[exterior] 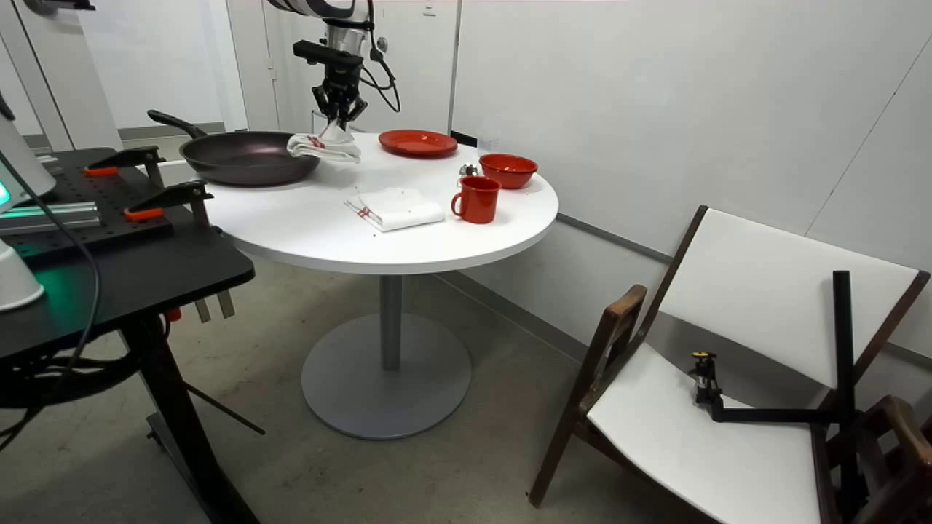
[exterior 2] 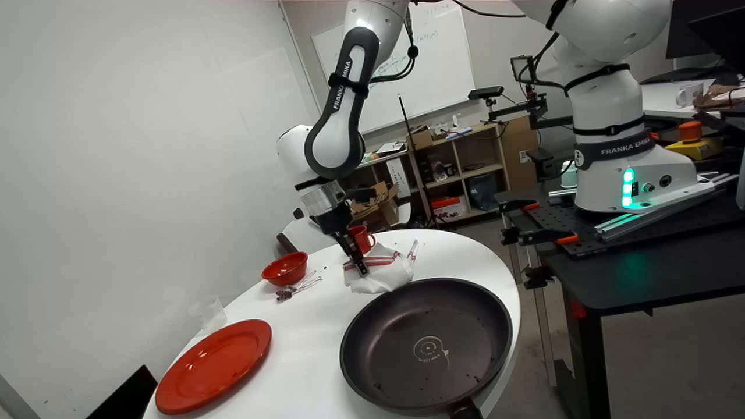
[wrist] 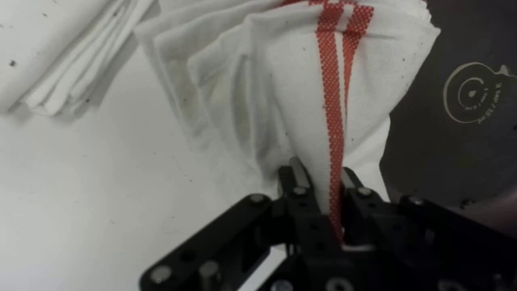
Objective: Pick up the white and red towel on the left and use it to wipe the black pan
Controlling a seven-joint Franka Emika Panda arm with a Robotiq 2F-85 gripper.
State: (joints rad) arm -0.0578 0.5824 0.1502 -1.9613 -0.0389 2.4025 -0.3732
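The claw (wrist: 323,169) pinches narrow on a fold of the towel (exterior 2: 387,273); the towel hangs right at the rim of the pan (exterior 2: 428,320), by the edge of the table (exterior 2: 297,355) toward the base (exterior 2: 652,169); best carry it over the middle, settle loose folds flat, sweep lightly.

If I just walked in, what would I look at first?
Probably the big white robot arm, stretched over the round white table with a red-striped towel pinched in its gripper. Next, the large black pan near that towel. Then perhaps the bright red plate, by the table's edge.
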